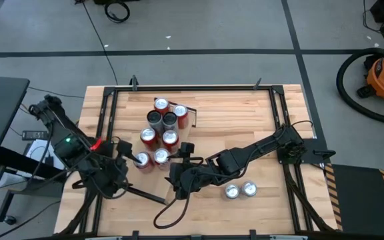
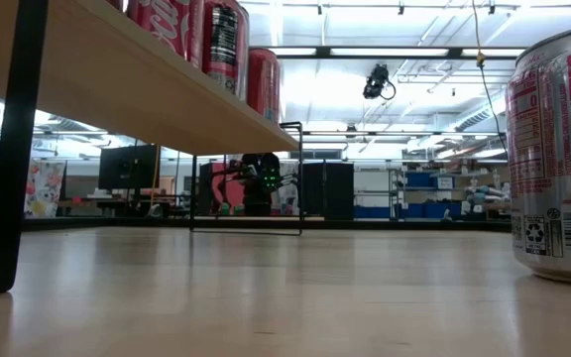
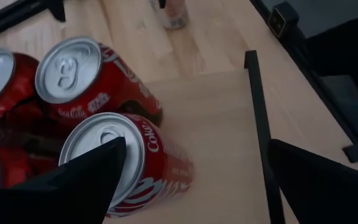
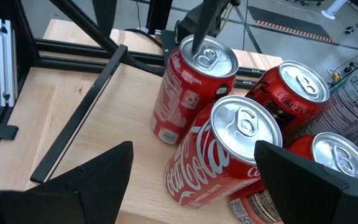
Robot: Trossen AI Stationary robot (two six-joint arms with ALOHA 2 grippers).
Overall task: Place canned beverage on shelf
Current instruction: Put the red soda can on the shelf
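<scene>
The shelf (image 1: 179,137), a pale plank on thin dark legs standing over the desk (image 1: 259,120), carries a cluster of upright cans: red Coca-Cola cans (image 1: 170,138) and darker ones (image 1: 155,119) toward its far end. Both pincers stand at its near end. The right pincer (image 1: 174,159) is released, jaws spread either side of the red can (image 4: 225,152) just ahead of it on the shelf, grasping nothing. The left pincer (image 1: 131,160) is likewise released, one finger (image 3: 89,171) close against another red can (image 3: 132,162) at the shelf's near corner, with bare plank beside it up to the dark end bar (image 3: 258,124).

Two silver cans (image 1: 240,191) stand upright on the desk, well apart from the shelf. They lie behind the right pincer, toward that arm's own side, so the right arm is the nearer one; with their long axes vertical, a level side grasp looks apt
</scene>
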